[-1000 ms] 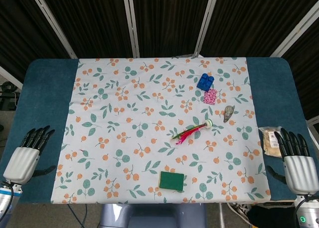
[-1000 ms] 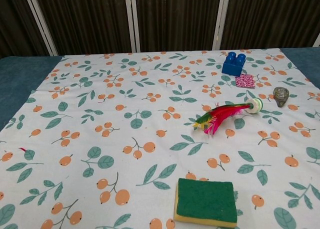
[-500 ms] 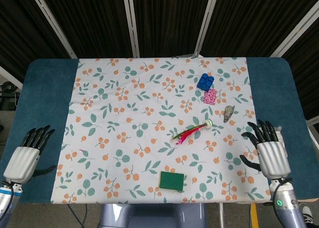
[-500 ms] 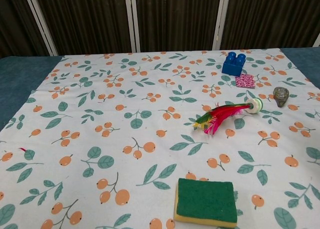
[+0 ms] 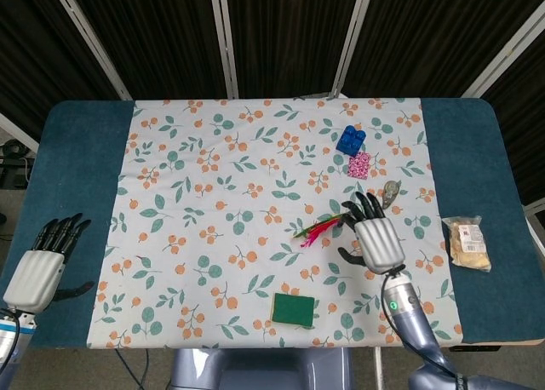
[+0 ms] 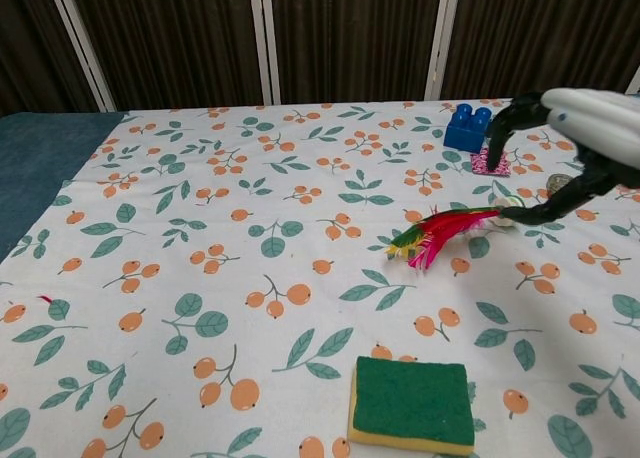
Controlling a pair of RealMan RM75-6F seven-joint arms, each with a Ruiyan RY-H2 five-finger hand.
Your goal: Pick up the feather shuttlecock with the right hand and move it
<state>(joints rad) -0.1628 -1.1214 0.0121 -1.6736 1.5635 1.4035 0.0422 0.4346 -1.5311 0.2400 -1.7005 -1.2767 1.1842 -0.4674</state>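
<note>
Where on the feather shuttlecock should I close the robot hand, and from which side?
Grip the feather shuttlecock at its round base end, under the right robot hand. It lies flat with soft feathers fanning toward the table's left, so the base looks the only firm part. Come from above, fingers straddling the base.

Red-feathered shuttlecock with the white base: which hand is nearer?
Right. The right hand hovers over the red-feathered shuttlecock's base; the left hand sits at the table's left edge.
</note>
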